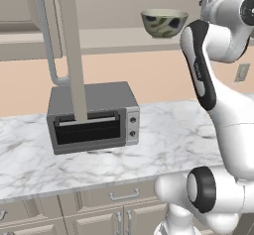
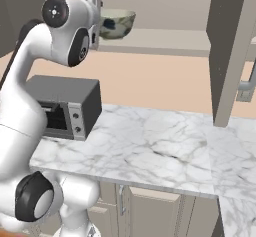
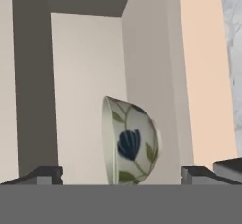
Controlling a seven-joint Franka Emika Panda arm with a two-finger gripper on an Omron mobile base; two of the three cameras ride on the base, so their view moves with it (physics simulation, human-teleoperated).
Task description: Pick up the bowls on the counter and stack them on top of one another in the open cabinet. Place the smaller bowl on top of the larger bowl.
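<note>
A: How is the two-finger gripper (image 3: 121,175) of the white arm found to be set?

B: Its jaws are spread as wide as they go, and nothing is held between them. In the hand view the two dark fingertips (image 3: 43,174) are seen far apart at the bottom, with open space between them.

A: Where is the bowl placed relative to that gripper?

B: The round glazed cream bowl with dark blue flower blotches and green leaves (image 3: 130,142) is seen straight ahead of the gripper, in line with the gap between the fingertips and apart from both. Because the hand is rolled, the bowl appears on its side there, its rim toward the left fingertip and its small foot toward the right one.

A: And what is it resting on?

B: It is stood upright on the flat shelf of the beige-taupe wall cabinet (image 1: 99,39), as is shown in the left base view, where the bowl (image 1: 164,23) is seen just beside the arm's raised wrist. In the right base view the same bowl (image 2: 116,23) is partly covered by the wrist.

A: What lies beyond and below?

B: Behind the bowl the pale back wall of the cabinet is seen. The tall cabinet door with the long pale loop handle (image 1: 49,35) is swung open, off to the gripper's left. Well below the gripper, the grey toaster oven (image 1: 92,117) is set on the white marble counter with grey veins (image 1: 168,140).
</note>
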